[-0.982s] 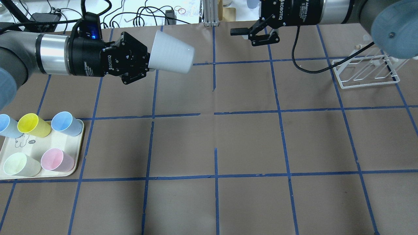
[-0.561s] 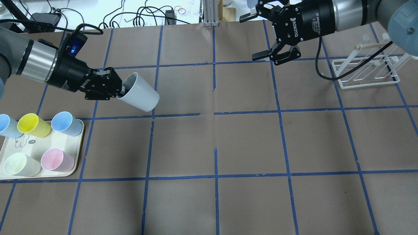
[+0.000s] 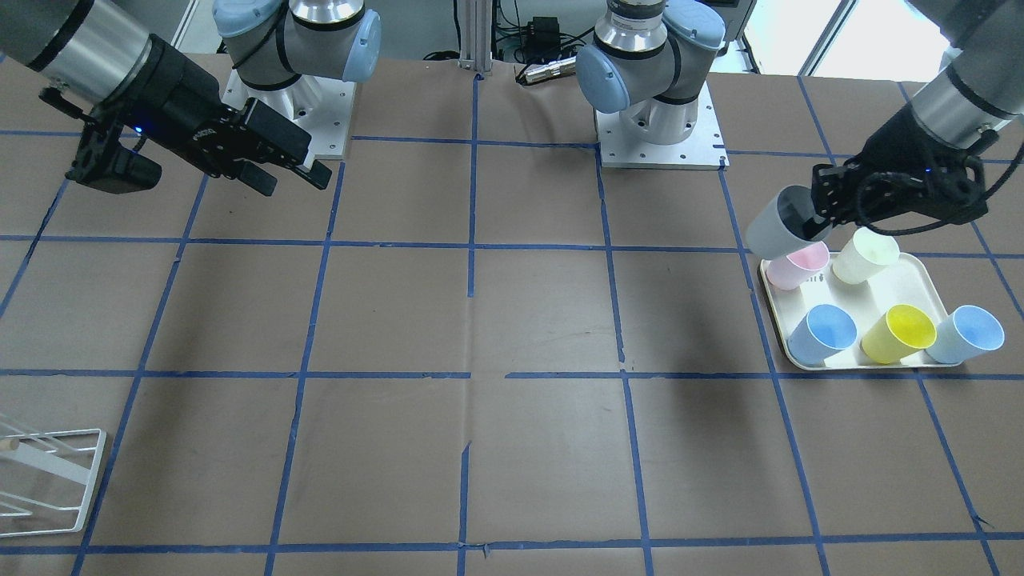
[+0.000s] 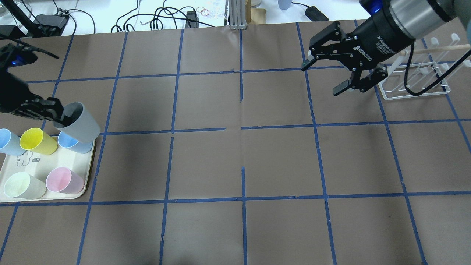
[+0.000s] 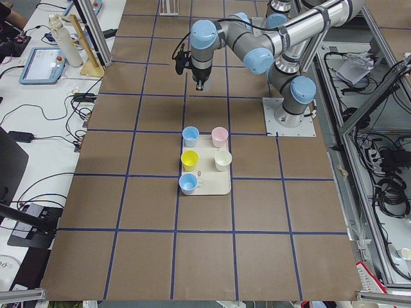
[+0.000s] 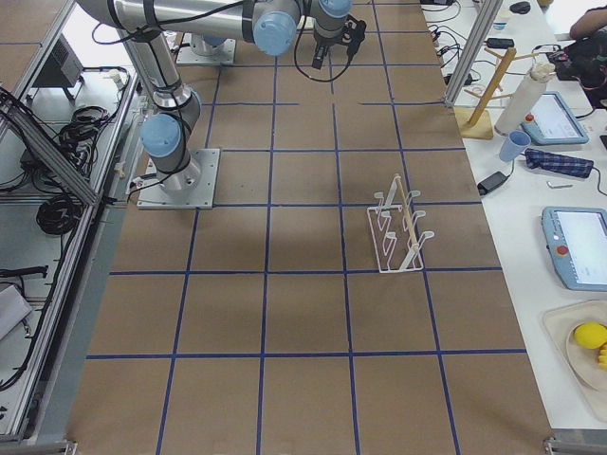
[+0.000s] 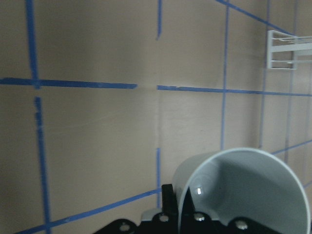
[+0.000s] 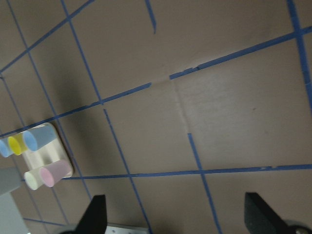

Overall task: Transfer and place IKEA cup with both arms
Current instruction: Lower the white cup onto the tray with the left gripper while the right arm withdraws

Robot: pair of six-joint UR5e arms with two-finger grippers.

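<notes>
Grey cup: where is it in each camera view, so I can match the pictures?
Front-facing: grey cup at right, by the tray's corner.
Overhead: far left, by the same corner.
Exterior left: cannot make it out.
Exterior right: cannot make it out.
Left wrist: lower right, mouth toward the camera.
Right wrist: probably the grey sliver at the left edge.
Shared landmark: the tray, seen in four views.

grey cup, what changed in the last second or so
The left gripper, shut on the grey cup throughout, carried it left and lower, over to the tray. The right gripper, open and empty, swung right toward the white rack. The five pastel cups stayed put.
</notes>
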